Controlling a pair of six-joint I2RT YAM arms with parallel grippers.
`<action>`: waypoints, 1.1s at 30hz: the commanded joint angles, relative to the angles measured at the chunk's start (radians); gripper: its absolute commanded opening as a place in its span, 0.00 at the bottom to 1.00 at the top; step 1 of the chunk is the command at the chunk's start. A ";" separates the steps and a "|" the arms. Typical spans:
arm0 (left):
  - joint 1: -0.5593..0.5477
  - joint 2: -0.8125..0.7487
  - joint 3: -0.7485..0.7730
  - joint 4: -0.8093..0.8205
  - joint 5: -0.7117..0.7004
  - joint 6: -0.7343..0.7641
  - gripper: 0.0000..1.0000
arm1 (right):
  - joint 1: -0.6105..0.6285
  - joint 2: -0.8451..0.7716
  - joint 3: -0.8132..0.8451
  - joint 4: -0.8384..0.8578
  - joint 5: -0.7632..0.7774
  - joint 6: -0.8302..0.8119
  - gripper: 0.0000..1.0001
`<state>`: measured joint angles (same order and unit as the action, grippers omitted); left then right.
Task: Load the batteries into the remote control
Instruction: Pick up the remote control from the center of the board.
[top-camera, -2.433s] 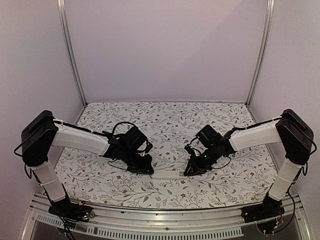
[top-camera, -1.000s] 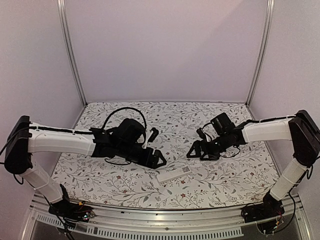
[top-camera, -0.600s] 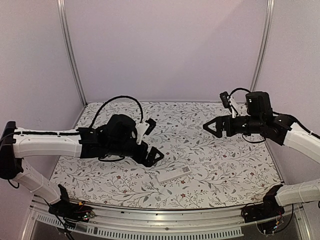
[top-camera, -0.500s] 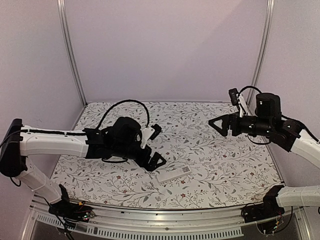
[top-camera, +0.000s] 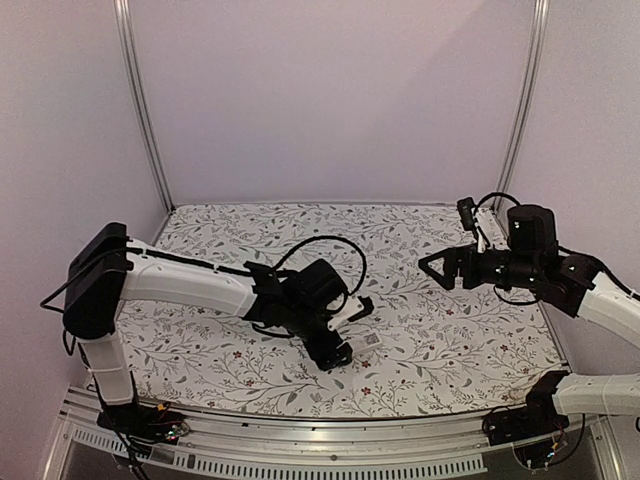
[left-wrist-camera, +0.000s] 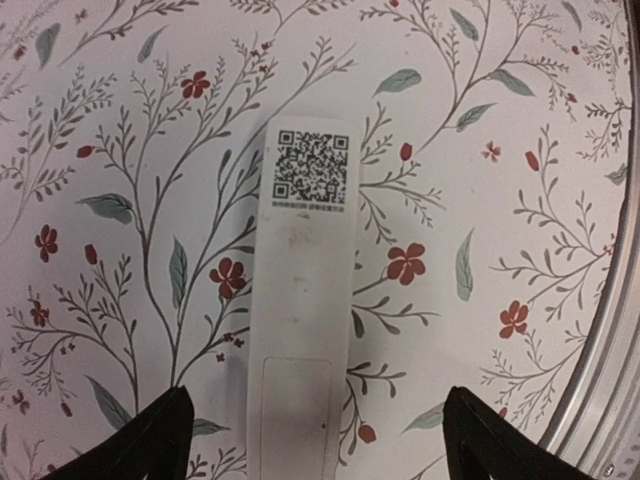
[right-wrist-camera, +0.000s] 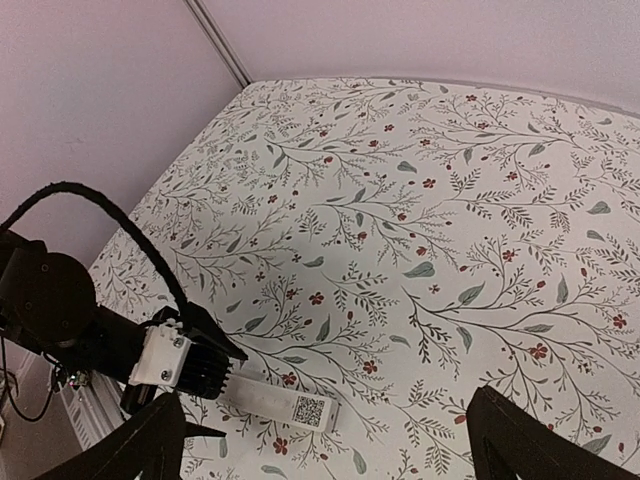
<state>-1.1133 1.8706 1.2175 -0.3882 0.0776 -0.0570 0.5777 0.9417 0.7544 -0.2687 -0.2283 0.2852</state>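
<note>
The remote (left-wrist-camera: 303, 290) lies flat on the table (top-camera: 450, 330), label side up, its long axis running between the fingers of the left gripper (left-wrist-camera: 312, 438), whose jaws stand wide and hold nothing. The right gripper (top-camera: 437, 270) hangs high to the right, well apart, jaws also spread and empty. The batteries show in no view; they may sit behind the cover (left-wrist-camera: 298, 415), but that cannot be told. The step looks like picking up the remote: the left arm must drop, stay centred, and close on its long edges.
</note>
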 joint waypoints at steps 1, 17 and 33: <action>-0.011 0.079 0.090 -0.100 -0.058 0.083 0.84 | 0.001 -0.047 -0.027 -0.001 -0.029 0.020 0.99; -0.013 0.246 0.225 -0.137 -0.070 0.110 0.42 | -0.007 -0.063 -0.060 -0.089 -0.016 0.026 0.99; 0.136 -0.216 -0.136 0.544 0.340 -0.166 0.12 | -0.035 0.006 0.031 0.047 -0.328 0.007 0.93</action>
<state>-1.0290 1.8145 1.1412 -0.2062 0.2249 -0.1043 0.5468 0.9070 0.7155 -0.3012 -0.3954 0.3088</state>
